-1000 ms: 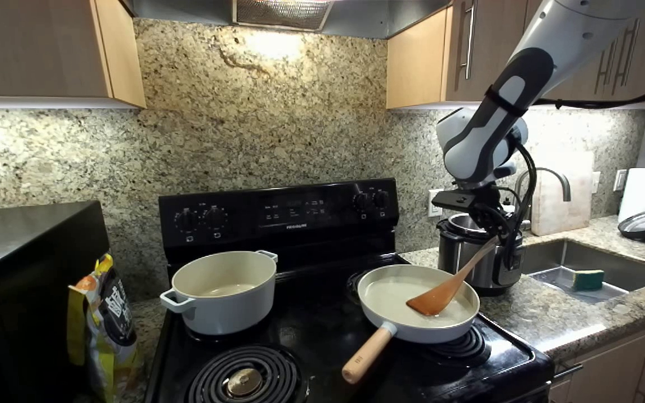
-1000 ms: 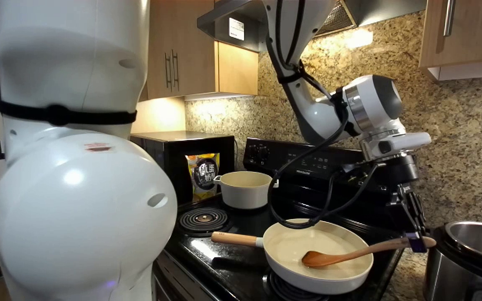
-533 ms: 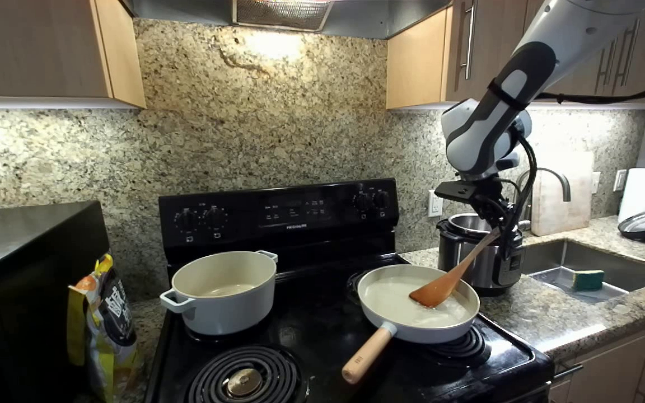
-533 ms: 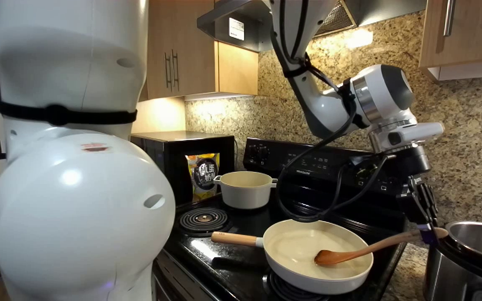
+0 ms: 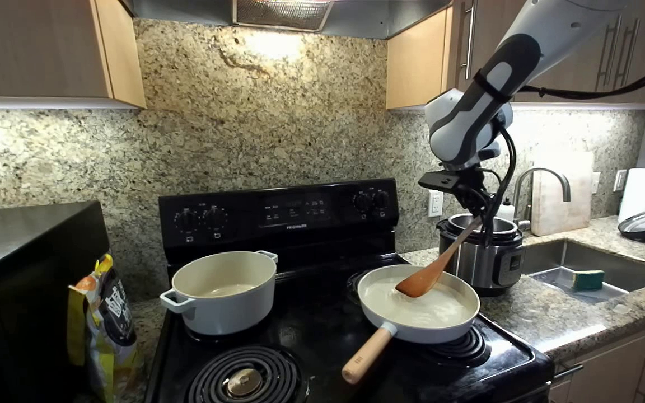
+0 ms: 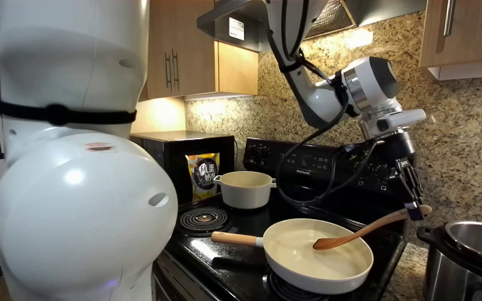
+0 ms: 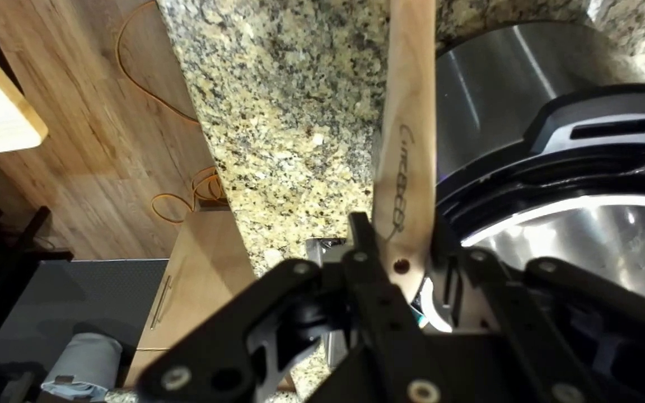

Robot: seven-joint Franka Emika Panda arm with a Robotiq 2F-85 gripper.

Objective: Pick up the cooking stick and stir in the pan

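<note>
My gripper (image 7: 402, 232) is shut on the pale handle end of the cooking stick (image 7: 406, 112), near its hole, with a finger on either side. In both exterior views the stick (image 5: 431, 271) slants down from the gripper (image 5: 482, 221) over the rim of the pan (image 5: 412, 330). Its orange-brown blade (image 6: 329, 243) is inside the pan, at the liquid; whether it touches the pan floor I cannot tell. The white pan (image 6: 320, 284) sits on the right-hand burner, its wooden handle (image 5: 368, 355) pointing outward. The wrist view does not take in the blade or the pan.
A steel electric pot (image 5: 476, 263) stands on the counter right beside the stove, just under the gripper. On the stove's far burner is a white two-handled pot (image 5: 227, 310). Behind rises the black control panel (image 5: 277, 212). A sink (image 5: 608, 263) lies beyond the steel pot.
Still gripped, the stick first shifted toward the steel pot, then swung back and farther from the pan's handle. The gripper now stands higher in both exterior views. Liquid ripples; the pan has not moved.
</note>
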